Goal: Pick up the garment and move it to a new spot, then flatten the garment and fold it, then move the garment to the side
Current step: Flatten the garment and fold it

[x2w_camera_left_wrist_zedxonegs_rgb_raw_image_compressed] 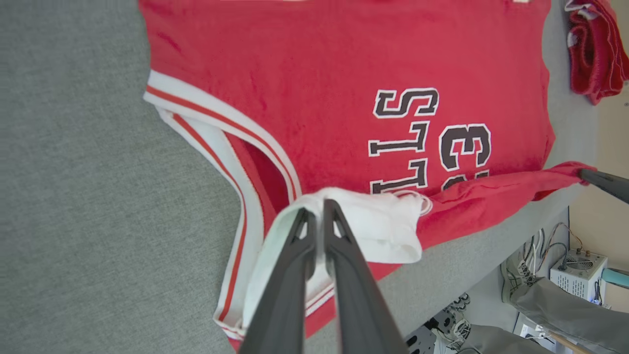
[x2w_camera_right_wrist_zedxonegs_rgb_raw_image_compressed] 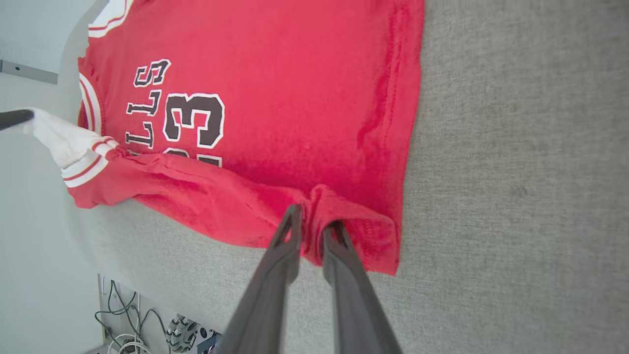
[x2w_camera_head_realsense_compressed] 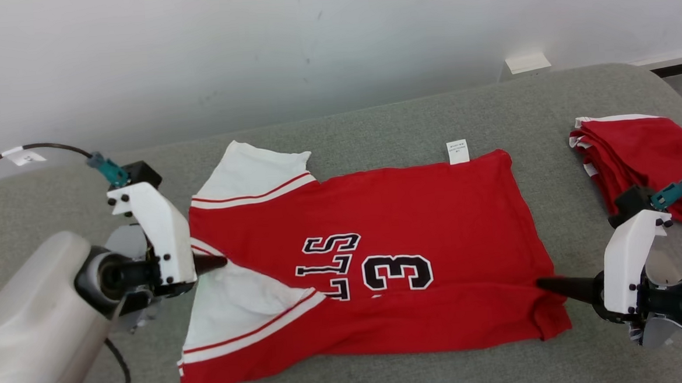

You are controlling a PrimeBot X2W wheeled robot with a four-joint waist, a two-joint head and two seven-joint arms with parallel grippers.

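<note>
Red jersey (x2w_camera_head_realsense_compressed: 412, 211) lies on grey cushion (x2w_camera_head_realsense_compressed: 372, 125), near edge folded over. Left gripper (x2w_camera_head_realsense_compressed: 223, 260) touches its white sleeve (x2w_camera_head_realsense_compressed: 236, 302), right gripper (x2w_camera_head_realsense_compressed: 541, 284) its hem corner. Another red garment (x2w_camera_head_realsense_compressed: 642, 152) lies far right.

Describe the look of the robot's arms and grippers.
Both forearms are pale grey with dark wrists. The left gripper and right gripper each carry a white angular bracket with black screws, a teal connector on a black cable, and long tapering dark fingers.
</note>
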